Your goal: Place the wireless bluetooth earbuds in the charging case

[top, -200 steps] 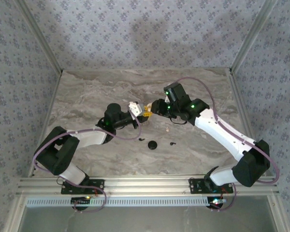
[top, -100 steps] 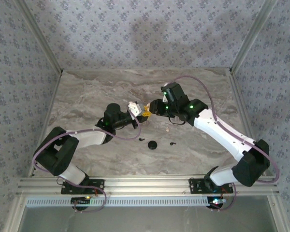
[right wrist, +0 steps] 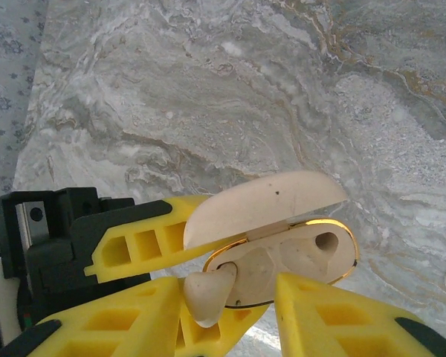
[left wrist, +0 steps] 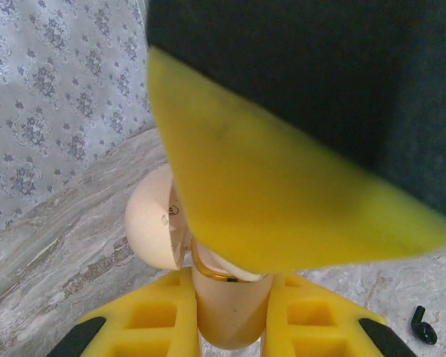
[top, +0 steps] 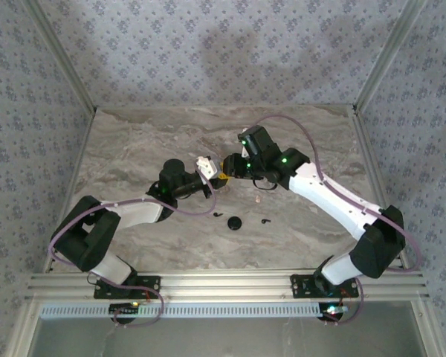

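The left fingers (left wrist: pixel 230 327) are clamped on the cream charging case (right wrist: pixel 282 242), lid open. A cream earbud (right wrist: pixel 208 294) rests loose between the open right fingers (right wrist: pixel 230 312) at the case's rim, seen from the right wrist. Nearer than the case, a black earbud (top: pixel 265 220) lies on open desk (top: pixel 134 141).

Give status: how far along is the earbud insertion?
Done: charging case open, clamped in left gripper. Loose: cream bud between open right gripper fingers at the case rim, not seated. Left: seat it; other socket looks empty; a black earbud lies on the table.
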`<action>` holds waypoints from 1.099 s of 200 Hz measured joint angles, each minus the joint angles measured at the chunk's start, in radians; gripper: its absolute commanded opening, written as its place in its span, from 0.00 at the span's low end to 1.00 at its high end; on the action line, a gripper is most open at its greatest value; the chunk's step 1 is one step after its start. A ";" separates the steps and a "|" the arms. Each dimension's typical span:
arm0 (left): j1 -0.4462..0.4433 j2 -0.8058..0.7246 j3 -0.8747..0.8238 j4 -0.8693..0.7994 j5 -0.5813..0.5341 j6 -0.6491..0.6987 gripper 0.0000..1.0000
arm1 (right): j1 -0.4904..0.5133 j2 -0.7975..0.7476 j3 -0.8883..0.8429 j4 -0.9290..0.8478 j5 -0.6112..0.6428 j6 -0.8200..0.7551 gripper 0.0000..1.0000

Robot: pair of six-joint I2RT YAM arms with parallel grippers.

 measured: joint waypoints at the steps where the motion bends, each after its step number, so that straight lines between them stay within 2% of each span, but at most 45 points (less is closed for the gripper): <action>1: 0.000 0.000 0.000 0.000 0.000 0.000 0.10 | 0.000 0.001 0.001 -0.001 0.000 0.000 0.40; 137: 0.000 -0.010 -0.002 -0.011 0.013 0.000 0.10 | 0.010 0.034 0.061 -0.076 0.005 -0.110 0.27; 220: 0.013 -0.018 -0.002 -0.037 0.087 -0.015 0.10 | -0.042 0.034 0.066 -0.106 -0.143 -0.256 0.24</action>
